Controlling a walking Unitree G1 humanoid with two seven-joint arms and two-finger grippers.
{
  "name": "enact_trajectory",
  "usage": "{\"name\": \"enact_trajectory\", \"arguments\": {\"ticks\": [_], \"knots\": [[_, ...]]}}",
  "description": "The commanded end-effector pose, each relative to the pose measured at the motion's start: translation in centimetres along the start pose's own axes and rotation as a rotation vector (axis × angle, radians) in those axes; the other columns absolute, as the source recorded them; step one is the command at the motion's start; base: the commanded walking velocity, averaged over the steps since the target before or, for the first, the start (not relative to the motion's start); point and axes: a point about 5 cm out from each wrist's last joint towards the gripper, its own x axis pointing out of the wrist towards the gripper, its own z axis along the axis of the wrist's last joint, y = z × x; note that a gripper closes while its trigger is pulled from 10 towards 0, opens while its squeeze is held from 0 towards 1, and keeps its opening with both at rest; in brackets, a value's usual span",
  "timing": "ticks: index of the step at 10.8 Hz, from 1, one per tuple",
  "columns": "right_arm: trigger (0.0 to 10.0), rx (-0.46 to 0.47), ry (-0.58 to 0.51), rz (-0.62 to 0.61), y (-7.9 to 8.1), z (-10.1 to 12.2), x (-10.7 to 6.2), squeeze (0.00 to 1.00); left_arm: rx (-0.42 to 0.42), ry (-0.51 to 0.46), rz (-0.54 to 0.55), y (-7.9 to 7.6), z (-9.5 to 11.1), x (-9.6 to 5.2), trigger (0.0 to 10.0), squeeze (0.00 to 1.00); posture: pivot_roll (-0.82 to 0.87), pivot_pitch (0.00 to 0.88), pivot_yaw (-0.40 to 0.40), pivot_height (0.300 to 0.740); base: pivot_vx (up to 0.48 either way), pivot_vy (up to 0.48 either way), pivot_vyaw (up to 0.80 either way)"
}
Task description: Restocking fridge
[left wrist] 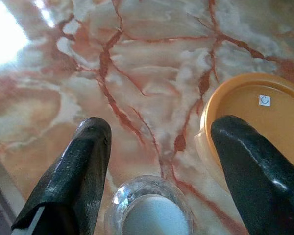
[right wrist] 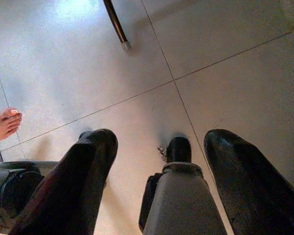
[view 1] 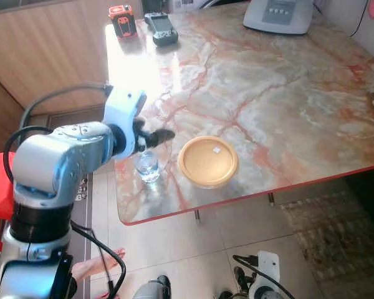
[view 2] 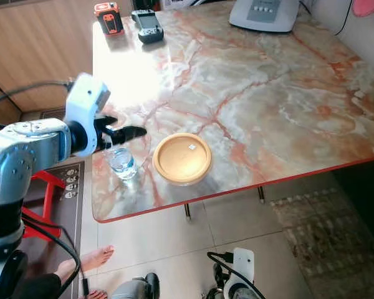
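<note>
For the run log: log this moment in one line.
left gripper: open, above clear glass | lidded container: beside glass, marble table near edge | right gripper: idle, open, over floor

Robot body, as I am seeing it from my head cameras.
I am viewing a silver, rounded left arm with black joint bands, a white wrist housing, black cables looping alongside, and glossy black tapered fingers on the left gripper and right gripper.

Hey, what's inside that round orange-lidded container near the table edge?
Cannot tell. The container is closed by its orange lid, hiding its contents. A small white sticker sits on the lid.
</note>
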Motion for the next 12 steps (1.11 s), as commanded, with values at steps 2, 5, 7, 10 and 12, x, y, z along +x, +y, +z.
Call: {"name": "enact_trajectory", "arguments": {"ticks": [2, 5, 7, 10, 12], "knots": [[10.0, 0.017, 0.036, -0.018, -0.3, -1.0, -0.2, 0.0, 0.015, -0.007, -0.001, 0.4, 1.0, -0.6, 10.0, 0.0, 0.21, 0.183, 0.042, 0.74, 0.0, 0.0, 0.0], [10.0, 0.015, 0.04, -0.014, -0.3, -1.0, -0.2, 0.0, 0.061, 0.019, -0.031, 0.1, 1.5, -1.6, 10.0, 0.0, 0.22, 0.183, 0.046, 0.74, 0.0, 0.0, 0.0], [10.0, 0.016, 0.044, -0.013, -0.2, -1.1, -0.2, 0.0, 0.061, 0.055, -0.065, -0.3, 1.1, -1.9, 10.0, 0.0, 0.22, 0.174, 0.055, 0.74, 0.0, 0.0, 0.0], [10.0, 0.017, 0.049, -0.016, -0.1, -1.1, -0.2, 0.0, 0.081, 0.098, -0.088, -0.7, 0.2, -1.9, 10.0, 0.0, 0.22, 0.163, 0.064, 0.74, 0.0, 0.0, 0.0], [10.0, 0.023, 0.05, -0.02, -0.1, -1.2, -0.2, 0.0, 0.1, 0.121, -0.046, -0.2, 0.1, -2.2, 10.0, 0.0, 0.22, 0.154, 0.072, 0.74, 0.0, 0.0, 0.0]]}}
